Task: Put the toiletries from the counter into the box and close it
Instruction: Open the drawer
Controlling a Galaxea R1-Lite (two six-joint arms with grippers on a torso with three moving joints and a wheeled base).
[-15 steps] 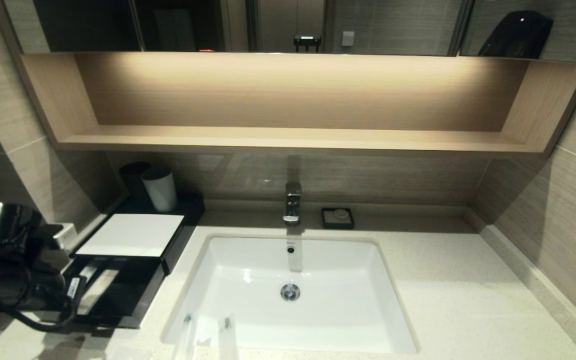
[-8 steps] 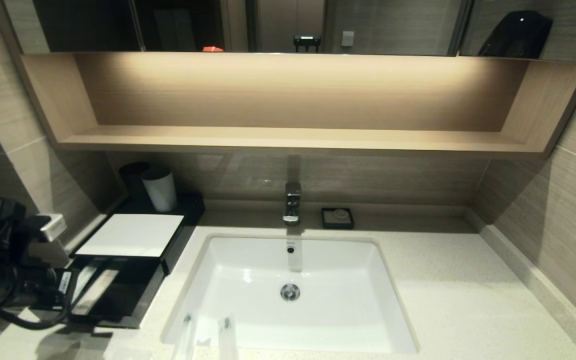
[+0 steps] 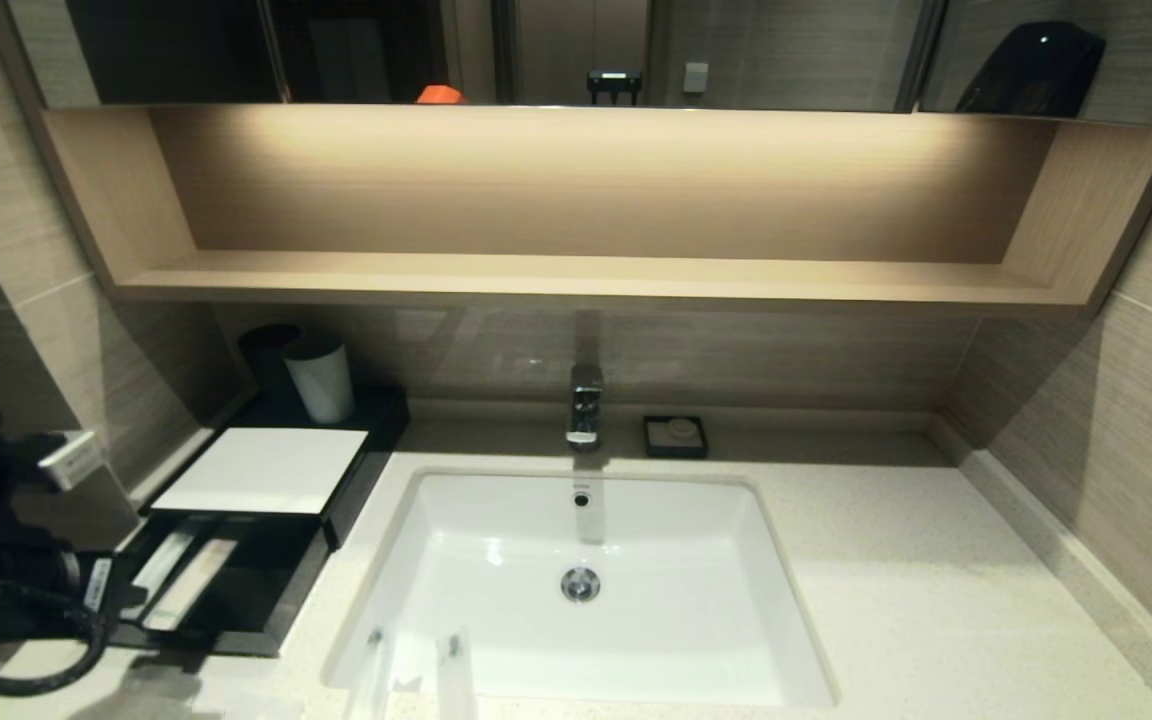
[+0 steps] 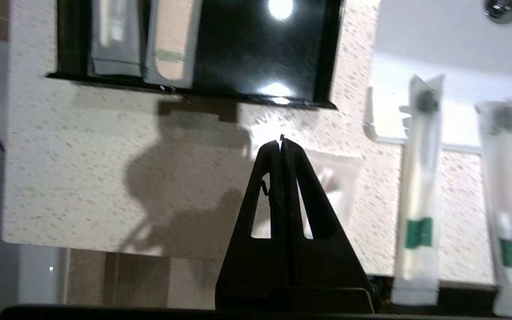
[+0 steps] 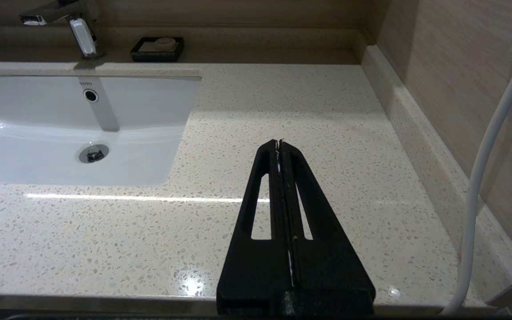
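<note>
The box (image 3: 261, 470) sits on the tabletop (image 3: 916, 590) just beside the left side of the basin (image 3: 586, 560), its white top panel flat and its drawer (image 3: 221, 600) pulled out toward the front edge. Two long pale packets (image 4: 145, 44) lie side by side in the drawer, against the side farthest from the basin; the rest of the drawer floor is bare and glossy.

The left hand (image 4: 281, 144) hangs above the tabletop just in front of the open drawer, fingers pressed together and holding nothing. A square clear packet (image 4: 336, 186) lies on the tabletop right behind its tip. Two more long packets with green bands (image 4: 418, 186) rest across the front rim of the basin, side by side but apart.

The right hand (image 5: 279, 144) is parked over the tabletop on the basin's right side, fingers pressed together and empty. A small black dish (image 3: 675, 436) stands behind the basin, beside the tap (image 3: 584, 405), and cups (image 3: 317, 378) stand behind the box.
</note>
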